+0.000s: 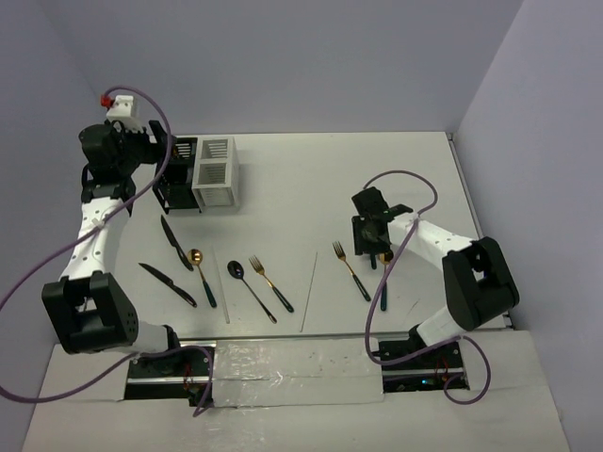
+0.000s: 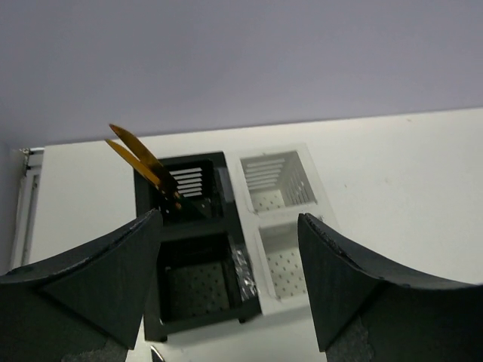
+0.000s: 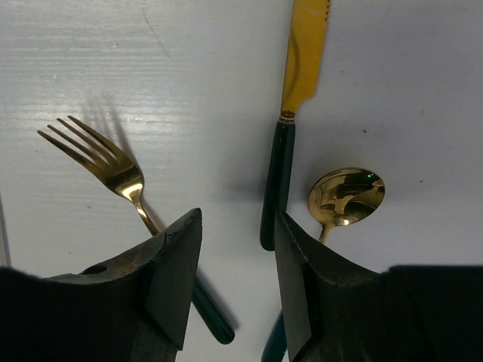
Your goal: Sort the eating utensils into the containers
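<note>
While the left gripper [image 2: 230,220] is hovering spread over the caddy [image 2: 189,227], the right gripper [image 3: 238,215], jaws spread, is straddling a knife [image 3: 278,181], needing closure.

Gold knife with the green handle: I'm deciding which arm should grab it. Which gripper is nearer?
Right. The right gripper hovers just above the gold knife, at its handle end. The left gripper is far off, above the black caddy.
</note>
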Controlling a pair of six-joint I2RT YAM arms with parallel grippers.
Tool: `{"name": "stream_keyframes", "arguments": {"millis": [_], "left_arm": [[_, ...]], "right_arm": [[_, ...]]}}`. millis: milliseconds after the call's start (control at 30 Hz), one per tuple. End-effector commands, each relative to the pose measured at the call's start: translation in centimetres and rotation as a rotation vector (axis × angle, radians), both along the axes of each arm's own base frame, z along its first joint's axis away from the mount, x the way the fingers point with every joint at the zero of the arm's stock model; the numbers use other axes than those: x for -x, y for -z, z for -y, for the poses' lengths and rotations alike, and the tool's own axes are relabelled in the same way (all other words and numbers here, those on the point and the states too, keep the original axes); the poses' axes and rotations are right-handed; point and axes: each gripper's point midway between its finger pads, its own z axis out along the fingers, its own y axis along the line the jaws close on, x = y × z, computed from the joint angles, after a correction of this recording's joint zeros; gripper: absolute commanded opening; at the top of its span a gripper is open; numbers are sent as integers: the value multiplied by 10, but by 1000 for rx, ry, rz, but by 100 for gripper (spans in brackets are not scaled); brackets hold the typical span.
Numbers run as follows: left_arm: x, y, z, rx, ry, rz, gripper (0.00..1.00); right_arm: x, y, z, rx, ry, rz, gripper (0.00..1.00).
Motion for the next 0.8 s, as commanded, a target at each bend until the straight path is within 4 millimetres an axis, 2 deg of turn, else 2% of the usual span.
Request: {"name": "stream_keyframes", "arguments": {"millis": [0,33,133,267,433,567,667,733,767], "left_arm": [[26,16,17,-3,93,-57,82],[33,20,21,6,115,-81,82],[42,13,25,0,133,-71,82],[56,-5,28,-17,140,-38,82],[68,-18,29,-42,140,40,82],[69,-20,26,-53,116,47,82],[68,-23,23,-94,112,54,82],[67,-25,22,-94,112,53,82],[67,-28,24,-91,118,55,82]], "right_arm": [[-8,-6,5,6,21,9,51],[-9,-6,4,4,13,3,54],[-11,1,11,20,18,-25,55],[-13,9,11,-11,6,-55,54],[-11,25,6,-23,-16,-105,45],[-5,36,4,-17,-19,-154,40],[-2,36,2,-9,-28,-161,26],[-4,33,3,8,-26,-147,4],[-5,29,2,18,-31,-129,0]]}}
